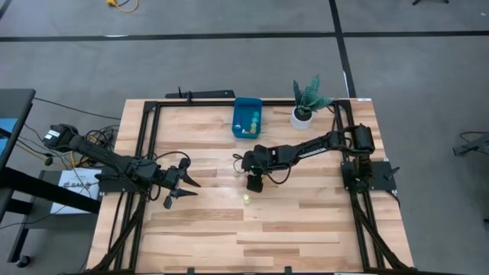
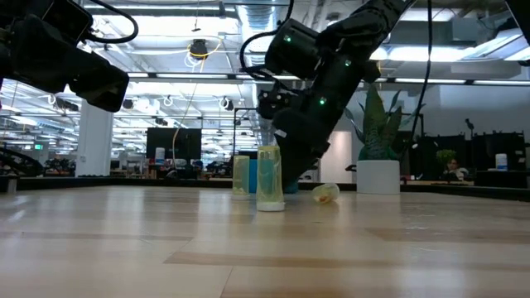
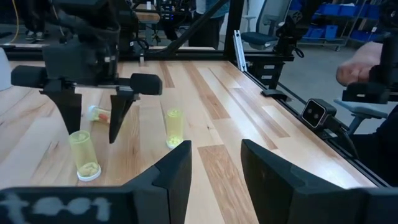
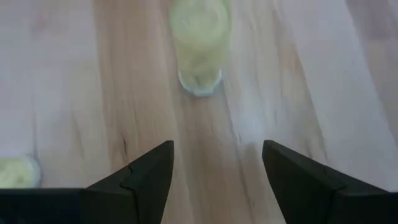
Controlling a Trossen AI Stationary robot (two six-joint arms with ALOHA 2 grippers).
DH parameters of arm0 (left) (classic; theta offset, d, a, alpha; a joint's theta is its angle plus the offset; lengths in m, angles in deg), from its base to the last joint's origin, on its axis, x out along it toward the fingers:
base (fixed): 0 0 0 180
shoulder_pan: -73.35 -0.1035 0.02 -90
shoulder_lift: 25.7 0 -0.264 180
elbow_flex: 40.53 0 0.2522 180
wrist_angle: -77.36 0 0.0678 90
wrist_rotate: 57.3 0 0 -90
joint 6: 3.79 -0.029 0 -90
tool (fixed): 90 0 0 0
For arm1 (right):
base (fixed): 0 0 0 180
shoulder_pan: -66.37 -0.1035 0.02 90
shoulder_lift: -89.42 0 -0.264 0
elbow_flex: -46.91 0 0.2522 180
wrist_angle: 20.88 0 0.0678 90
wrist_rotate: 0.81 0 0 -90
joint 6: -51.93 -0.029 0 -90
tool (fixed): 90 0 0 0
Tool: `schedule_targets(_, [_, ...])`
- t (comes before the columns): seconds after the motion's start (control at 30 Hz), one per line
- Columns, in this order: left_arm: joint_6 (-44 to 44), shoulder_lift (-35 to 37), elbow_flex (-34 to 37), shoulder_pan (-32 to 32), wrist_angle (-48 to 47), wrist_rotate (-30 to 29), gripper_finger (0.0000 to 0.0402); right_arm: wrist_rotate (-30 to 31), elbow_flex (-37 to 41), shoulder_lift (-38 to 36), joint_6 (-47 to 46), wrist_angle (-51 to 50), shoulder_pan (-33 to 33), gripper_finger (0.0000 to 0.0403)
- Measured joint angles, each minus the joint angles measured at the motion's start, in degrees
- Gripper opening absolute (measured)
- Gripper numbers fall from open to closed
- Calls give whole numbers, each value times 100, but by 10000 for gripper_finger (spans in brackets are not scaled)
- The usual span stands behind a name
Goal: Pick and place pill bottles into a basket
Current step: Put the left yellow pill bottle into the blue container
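The right gripper point(image 1: 254, 186) hangs near the middle of the wooden table point(image 1: 306, 229), pointing down, its fingers point(image 3: 70, 112) spread wide apart and empty. A pale yellow pill bottle point(image 3: 84, 155) stands upright directly below and between those fingers, not yet touched. A second yellow-green bottle point(image 3: 175, 128) stands upright just beside it, toward the table's front edge, with open boards all around it. An orange bottle point(image 2: 325, 194) lies on its side behind them, nearer the basket. The blue basket point(image 1: 247, 117) sits at the table's back edge, just beside the white potted plant point(image 1: 306, 104), with several bottles already inside. The left gripper point(image 1: 183, 188) waits above the table's left part, well apart from the bottles, its fingers point(image 3: 176, 180) partly apart and holding nothing. The front half of the table lies open.
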Motion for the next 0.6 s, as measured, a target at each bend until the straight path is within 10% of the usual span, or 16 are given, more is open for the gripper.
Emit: schedule_targets(0.6, [-26, -2, 0, 0, -2, -7, 128, 4, -11, -13, 291, 933, 24, 239])
